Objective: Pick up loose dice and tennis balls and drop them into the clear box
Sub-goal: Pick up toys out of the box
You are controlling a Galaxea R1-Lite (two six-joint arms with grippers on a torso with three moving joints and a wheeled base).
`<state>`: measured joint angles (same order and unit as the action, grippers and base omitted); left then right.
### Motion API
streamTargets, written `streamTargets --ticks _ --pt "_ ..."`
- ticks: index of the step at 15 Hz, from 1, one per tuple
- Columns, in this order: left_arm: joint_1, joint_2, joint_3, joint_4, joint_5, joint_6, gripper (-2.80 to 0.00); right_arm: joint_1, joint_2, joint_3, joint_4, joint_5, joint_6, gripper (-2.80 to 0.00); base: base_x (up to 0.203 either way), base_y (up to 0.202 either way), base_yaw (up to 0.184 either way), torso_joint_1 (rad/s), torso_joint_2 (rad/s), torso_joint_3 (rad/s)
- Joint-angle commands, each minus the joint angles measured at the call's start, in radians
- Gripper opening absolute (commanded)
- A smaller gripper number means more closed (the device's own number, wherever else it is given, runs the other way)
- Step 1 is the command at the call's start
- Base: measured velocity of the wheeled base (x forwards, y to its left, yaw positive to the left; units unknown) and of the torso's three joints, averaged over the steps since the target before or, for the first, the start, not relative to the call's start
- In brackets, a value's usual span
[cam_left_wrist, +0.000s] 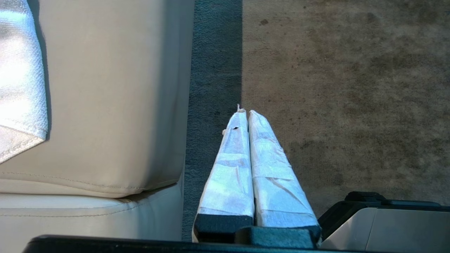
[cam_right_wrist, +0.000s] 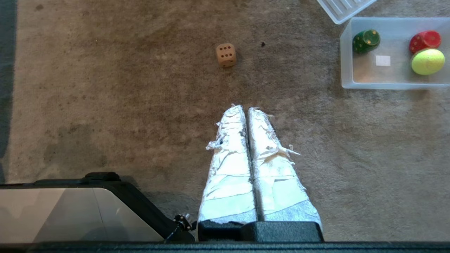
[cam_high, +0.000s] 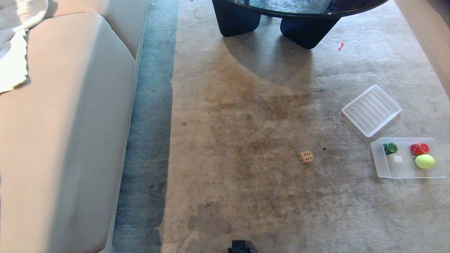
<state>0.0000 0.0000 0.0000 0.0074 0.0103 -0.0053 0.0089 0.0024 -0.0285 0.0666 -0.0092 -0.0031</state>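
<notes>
- Far left of head frame: sofa [cam_high: 63, 133] with a white cloth [cam_high: 15, 42] in the upper left corner. Not part of the job, I leave it.
- My left gripper [cam_left_wrist: 246, 114] sits low centre in the left wrist frame, taped fingers pressed together, holding nothing. It hangs over the dark strip where the sofa meets the carpet [cam_high: 246, 196]. Looks parked, no target near it.
- Top centre of head frame: dark table [cam_high: 281, 17]. Nothing of the task shows near its legs.
- Beige die [cam_high: 306, 156] lies alone on the carpet, right of centre in the head frame, well apart from the box. It is the only loose piece I can see, so I judge it the next pick.
- My right gripper [cam_right_wrist: 246, 110] is centre of the right wrist frame, fingers closed tight, empty. The die [cam_right_wrist: 226, 54] is above it in that frame, slightly left of the fingertips, apart, no contact.
- I would need to open the fingers before reaching it.
- Ribbed lid [cam_high: 371, 110] lies flat on the carpet right of centre, just above the box, off so the box stays open for drops.
- Clear box [cam_high: 381, 161] at the right edge, right of the die. Inside: green die [cam_high: 390, 148], red die [cam_high: 419, 148], tennis ball [cam_high: 424, 161] touching the red die.
- No yellow die visible in any view.
</notes>
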Motion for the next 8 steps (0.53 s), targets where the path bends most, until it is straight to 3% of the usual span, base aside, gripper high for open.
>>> streamTargets --ticks 1,4,8 --pt "0.0 0.0 0.002 0.0 0.0 -0.001 -2.8 0.0 0.023 -0.092 0.03 -0.001 0.005 -2.8 0.0 0.0 0.0 0.0 0.0 0.0" --pt "0.0 0.0 0.0 0.0 0.0 -0.001 -2.8 0.0 0.126 -0.291 0.193 0.004 0.007 -2.8 0.0 0.0 0.0 0.0 0.0 0.0" --pt "0.0 0.0 0.0 0.0 0.0 -0.001 -2.8 0.001 0.519 -0.471 0.22 0.007 0.03 -2.8 0.0 0.0 0.0 0.0 0.0 0.0"
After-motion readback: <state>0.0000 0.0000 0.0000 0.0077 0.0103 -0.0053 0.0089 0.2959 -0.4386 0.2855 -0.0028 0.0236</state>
